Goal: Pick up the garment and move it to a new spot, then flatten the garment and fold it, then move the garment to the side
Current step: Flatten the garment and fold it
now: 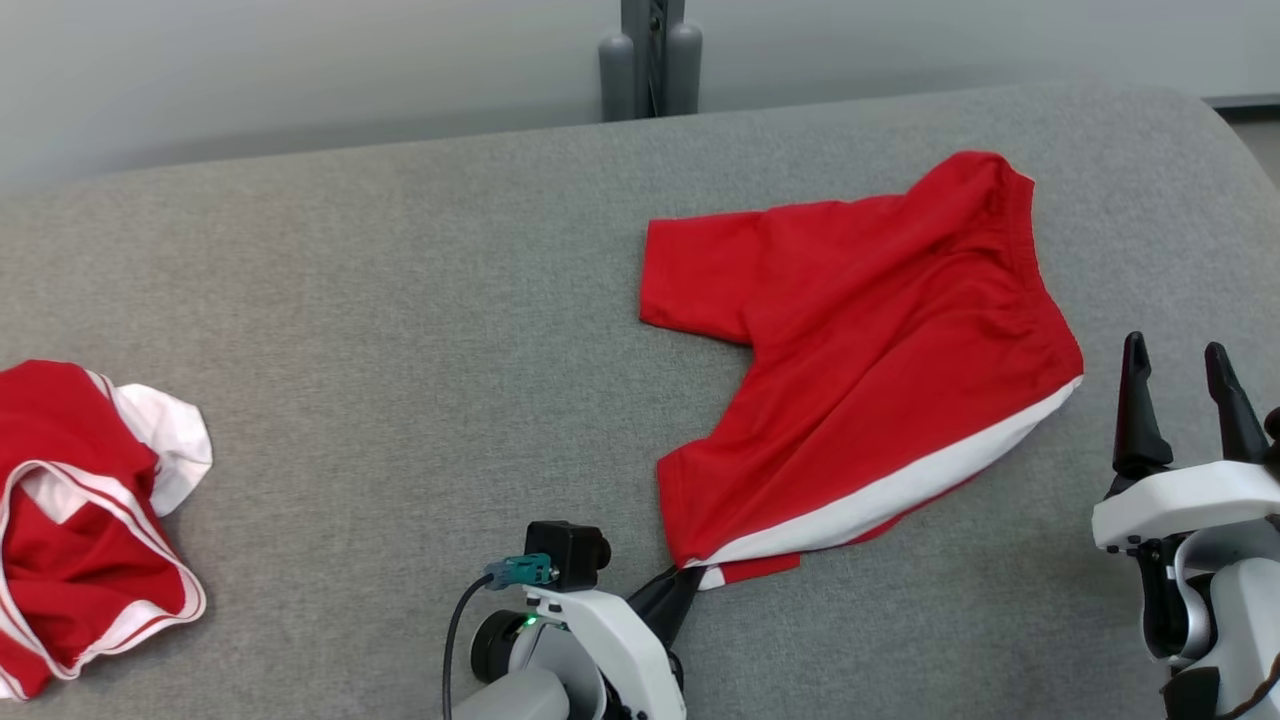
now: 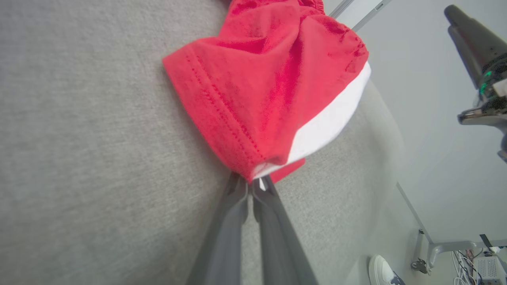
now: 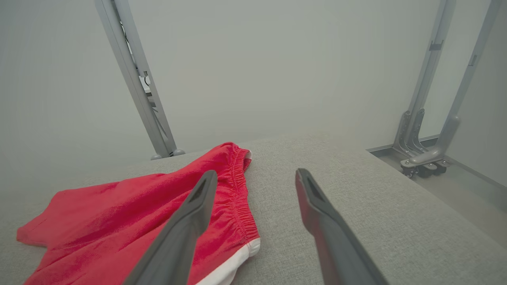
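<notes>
The garment (image 1: 860,360) is a pair of red shorts with a white side stripe, spread on the grey table right of centre. My left gripper (image 1: 690,577) is shut on the near hem corner of one leg. In the left wrist view the two fingers (image 2: 237,206) pinch the red and white cloth (image 2: 269,95) at their tips. My right gripper (image 1: 1180,365) hovers open to the right of the shorts, holding nothing. From the right wrist view its fingers (image 3: 198,206) point over the elastic waistband (image 3: 237,186).
A second red and white garment (image 1: 80,520) lies crumpled at the table's left edge. The grey table (image 1: 400,330) has bare room between the two. Metal frame legs (image 1: 650,60) stand behind the far edge; the table's right edge (image 3: 396,174) drops to the floor.
</notes>
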You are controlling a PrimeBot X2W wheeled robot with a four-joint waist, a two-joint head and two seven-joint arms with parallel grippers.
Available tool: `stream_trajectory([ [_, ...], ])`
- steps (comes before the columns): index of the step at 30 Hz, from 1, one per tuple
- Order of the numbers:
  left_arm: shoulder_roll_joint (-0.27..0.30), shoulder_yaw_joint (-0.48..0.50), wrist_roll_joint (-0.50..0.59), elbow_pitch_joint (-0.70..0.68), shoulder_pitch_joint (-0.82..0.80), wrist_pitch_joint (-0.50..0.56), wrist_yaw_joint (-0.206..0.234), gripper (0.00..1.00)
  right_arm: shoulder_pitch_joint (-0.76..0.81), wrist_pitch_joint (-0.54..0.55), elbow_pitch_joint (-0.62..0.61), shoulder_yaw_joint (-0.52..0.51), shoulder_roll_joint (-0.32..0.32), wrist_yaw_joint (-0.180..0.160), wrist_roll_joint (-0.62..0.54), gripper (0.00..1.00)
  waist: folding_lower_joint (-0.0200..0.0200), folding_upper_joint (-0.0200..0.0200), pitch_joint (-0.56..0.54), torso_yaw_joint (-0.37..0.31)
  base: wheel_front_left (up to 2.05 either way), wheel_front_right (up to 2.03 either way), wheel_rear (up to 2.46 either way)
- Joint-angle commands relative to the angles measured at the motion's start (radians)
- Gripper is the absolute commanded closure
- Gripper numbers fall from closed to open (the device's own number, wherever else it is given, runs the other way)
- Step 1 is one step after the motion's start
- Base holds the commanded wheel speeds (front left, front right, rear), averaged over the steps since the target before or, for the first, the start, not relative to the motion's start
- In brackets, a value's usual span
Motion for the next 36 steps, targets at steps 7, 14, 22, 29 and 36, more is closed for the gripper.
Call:
stream_trajectory([
  [7,0.013,-0.027,0.034,0.05,0.005,-0.032,-0.019,1.0,0.023,-0.001,0.041,0.039,-0.013,0.0,0.002,0.0,0.0,0.0,-0.082,0.05,0.0,0.0,0.0],
  [14,0.046,-0.007,0.092,0.074,-0.013,-0.053,0.003,1.0,0.045,-0.001,0.069,0.08,-0.009,0.0,0.003,0.0,0.0,0.0,-0.132,0.082,0.0,0.0,0.0],
  [22,0.115,0.105,0.219,0.018,-0.014,-0.058,0.084,1.0,0.058,-0.001,0.084,0.121,-0.004,0.0,0.001,0.0,0.0,0.0,-0.151,0.099,0.0,0.0,0.0],
  [29,0.142,0.279,0.345,-0.073,0.075,-0.058,0.16,1.0,0.066,-0.001,0.094,0.165,-0.006,0.0,0.008,0.0,0.0,0.0,-0.147,0.102,0.0,0.0,0.0],
  [36,0.135,0.469,0.541,-0.158,0.177,-0.059,0.224,1.0,0.06,-0.001,0.121,0.225,-0.019,0.0,0.03,0.0,0.0,0.0,-0.132,0.105,0.0,0.0,0.0],
])
